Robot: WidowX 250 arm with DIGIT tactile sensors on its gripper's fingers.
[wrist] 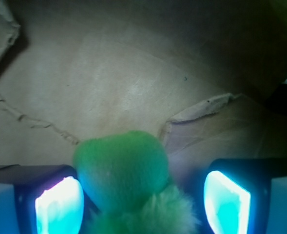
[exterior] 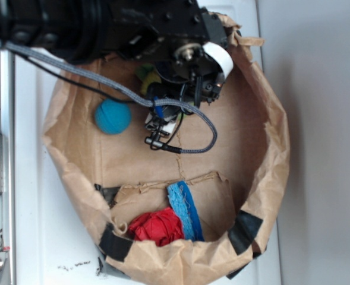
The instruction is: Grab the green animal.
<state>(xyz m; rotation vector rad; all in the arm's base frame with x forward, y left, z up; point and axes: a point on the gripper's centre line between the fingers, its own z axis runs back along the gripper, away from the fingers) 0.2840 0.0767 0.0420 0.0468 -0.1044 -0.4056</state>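
In the exterior view, a crumpled brown paper bag (exterior: 270,154) lies opened out like a shallow basin, and everything else can be placed against it. The black robot arm (exterior: 133,24) reaches in over the bag's upper rim, its braided grey cable (exterior: 198,127) looping down across the bag's floor. The gripper (exterior: 163,127) hangs low over the upper middle of the bag; from here its jaws cannot be read. Only a sliver of the green animal (exterior: 146,80) shows, yellow-green, tucked under the arm near the bag's upper rim. A teal-blue ball (exterior: 113,116) sits on the bag's floor to the left of the gripper, apart from it. Toward the bag's lower rim lie a red cloth (exterior: 157,227) and a blue textured strip (exterior: 183,209), just beside each other, with black tape (exterior: 245,230) patching the rim. In the wrist view the gripper (wrist: 143,207) stands wide, its two fingertips (wrist: 60,204) glowing cyan on either side of the green animal (wrist: 121,168), whose smooth round head and fuzzy body sit between them without either pad clearly touching. Judging by this, the approach and alignment are done; closing on the toy and lifting it out of the bag remain
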